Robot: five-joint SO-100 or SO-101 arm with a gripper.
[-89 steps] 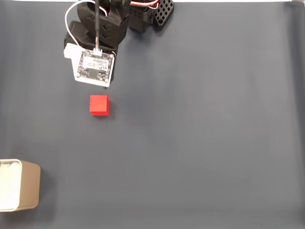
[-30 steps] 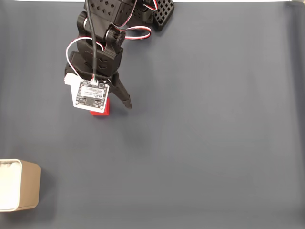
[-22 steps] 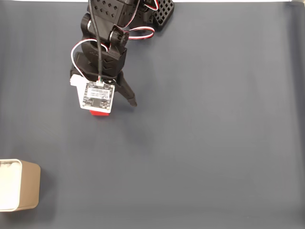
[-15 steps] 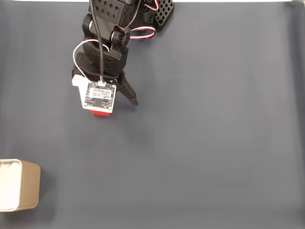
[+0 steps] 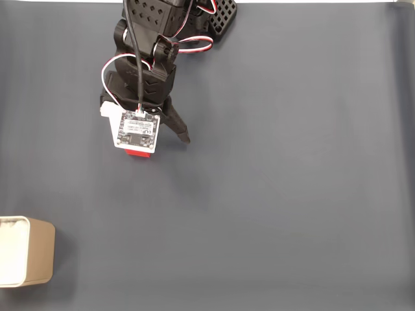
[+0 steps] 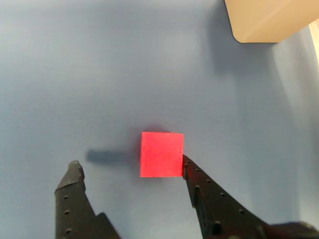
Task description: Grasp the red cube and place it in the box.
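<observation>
The red cube (image 6: 161,154) lies on the dark mat between my open gripper's (image 6: 129,167) fingers in the wrist view. Its right edge is against the right fingertip (image 6: 186,164), while a wide gap separates it from the left fingertip (image 6: 75,168). Seen from above in the fixed view, my gripper (image 5: 161,146) hangs over the cube (image 5: 137,153). Only a red sliver shows below the wrist camera board, and one black finger (image 5: 178,129) sticks out to the right. The tan box (image 5: 29,253) stands at the lower left edge of the fixed view and at the top right in the wrist view (image 6: 269,20).
The arm's base (image 5: 194,16) sits at the top of the dark grey mat (image 5: 292,181), close to the mat's far edge. A pale strip of table (image 6: 315,45) runs along the right edge of the wrist view, beside the box.
The arm has reached out from its folded pose, opened, and come down over the cube. In the last second it shifted slightly right and lower. The cube has been nudged slightly right; the box has not moved.
</observation>
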